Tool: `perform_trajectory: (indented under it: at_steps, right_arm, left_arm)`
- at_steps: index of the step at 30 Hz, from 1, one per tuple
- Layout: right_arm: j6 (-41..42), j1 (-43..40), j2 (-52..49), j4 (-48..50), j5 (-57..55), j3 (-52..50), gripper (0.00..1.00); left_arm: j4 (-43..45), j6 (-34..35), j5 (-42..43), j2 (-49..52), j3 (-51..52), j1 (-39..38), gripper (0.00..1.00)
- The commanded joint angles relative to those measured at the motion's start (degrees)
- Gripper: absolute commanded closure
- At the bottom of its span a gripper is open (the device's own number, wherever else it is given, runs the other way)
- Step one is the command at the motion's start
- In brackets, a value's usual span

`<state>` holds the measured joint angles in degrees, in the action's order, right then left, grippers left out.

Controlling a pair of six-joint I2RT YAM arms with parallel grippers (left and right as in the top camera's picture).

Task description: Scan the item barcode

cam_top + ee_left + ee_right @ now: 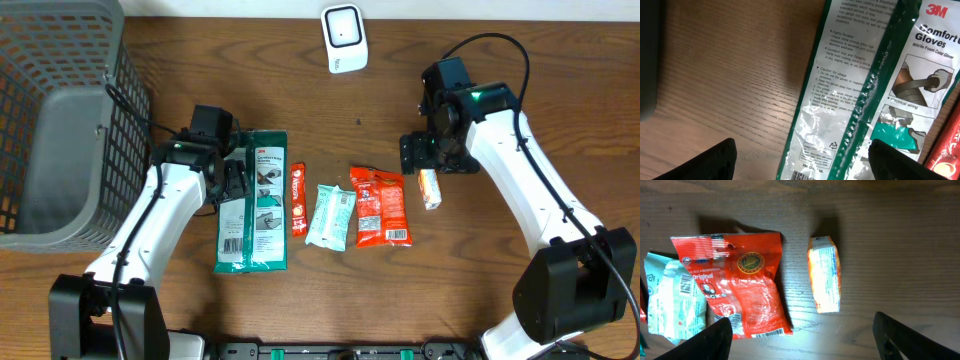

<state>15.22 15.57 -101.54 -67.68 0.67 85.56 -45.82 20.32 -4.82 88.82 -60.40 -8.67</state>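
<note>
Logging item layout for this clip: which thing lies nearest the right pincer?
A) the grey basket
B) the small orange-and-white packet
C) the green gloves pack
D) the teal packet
B: in the overhead view the small orange-and-white packet lies right beside the right pincer, closer than any other item on the table.

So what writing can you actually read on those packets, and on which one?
"3M": glove packet
"Comfort Gloves": same packet, running off the frame edge
"Original": red snack bag
Small print on the pale green packet and small orange pack: too small or blurred to read.
</note>
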Motion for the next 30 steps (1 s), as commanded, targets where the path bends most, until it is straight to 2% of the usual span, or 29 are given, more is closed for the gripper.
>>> perform_trajectory:
  at_steps: [1, 5, 10, 14, 16, 17, 30]
  right_arm:
    - [-0.7, 0.3, 0.0, 0.0, 0.0, -1.1, 0.15]
    - [-0.7, 0.3, 0.0, 0.4, -0.9, -1.6, 0.18]
    - [-0.7, 0.3, 0.0, 1.2, -4.2, -3.7, 0.3]
    - [-1.0, 0.2, 0.0, 6.3, -5.3, -7.8, 0.33]
    - [-1.2, 0.2, 0.0, 9.1, -5.1, -9.7, 0.43]
    - [-1.2, 0.2, 0.0, 9.7, -5.0, -10.1, 0.44]
    - [-5.1, 0.1, 0.0, 19.0, -5.1, -18.2, 0.46]
  left_arm:
    - [0.0, -0.3, -0.3, -0.4, -0.9, 0.3, 0.15]
    - [0.0, -0.3, -0.3, -0.4, -0.9, 0.3, 0.15]
    - [0.0, -0.3, -0.3, -0.4, -0.9, 0.3, 0.15]
    - [0.0, -0.3, -0.3, -0.4, -0.9, 0.3, 0.15]
    - [0.0, -0.3, -0.3, -0.4, -0.9, 0.3, 0.15]
    - [0.0, -0.3, -0.3, -0.4, -0.9, 0.3, 0.15]
    - [0.0, -0.3, -0.3, -0.4, -0.9, 0.3, 0.15]
